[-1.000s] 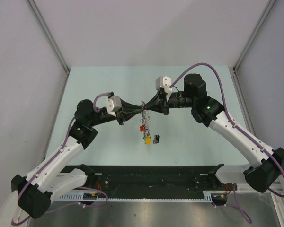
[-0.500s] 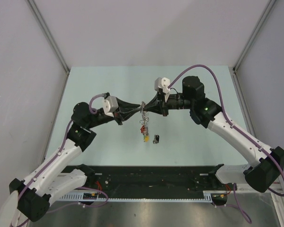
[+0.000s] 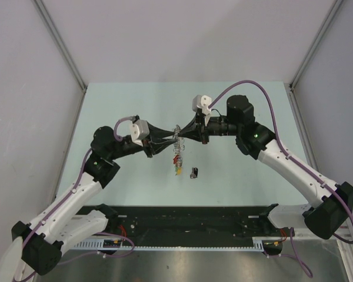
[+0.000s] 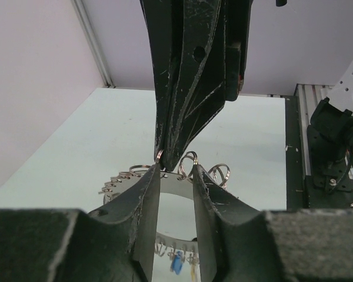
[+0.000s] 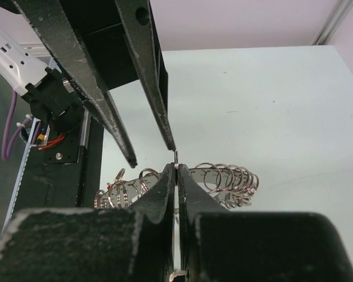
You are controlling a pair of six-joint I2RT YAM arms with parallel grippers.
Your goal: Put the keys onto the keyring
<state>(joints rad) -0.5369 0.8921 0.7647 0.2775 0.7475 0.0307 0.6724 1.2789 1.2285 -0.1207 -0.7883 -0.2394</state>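
Finds the keyring (image 3: 176, 140) held up clear of the table (image 3: 129, 103), just where the two arms meet. Shows the right end effector (image 5: 175, 167) pressed together on a thin edge of silver metal, by the look of it the keyring's own wire. Shows the left end effector (image 4: 176, 171) spread, straddling the keyring's band from the opposite side; no telling from either wrist view of any real pressure on that band. Shows small rings (image 5: 226, 176) crowded along the keyring, and a bunch of keys (image 3: 177, 165) with red and yellow heads dangling straight below the keyring.

Shows one more, the black-headed key (image 3: 194, 172), lying loose on the table: below the keyring, toward the arm bases from it, and off to the keyring's right-arm side, near the dangling bunch yet apart from it. Puts that stray a shade nearer the right end effector than the left. Seems to lie with its long axis running roughly from the keyring toward the bases; too small overhead for telling head from blade.

Judges the coming move to hinge on exactly this: down and baseward from the keyring, slightly to the right-arm side. Favours the left end effector for the fetch, spread and seemingly unburdened, with the right left carrying the keyring. Warns of the dangling bunch hanging between the left end effector and the stray, easy to brush on the way across.
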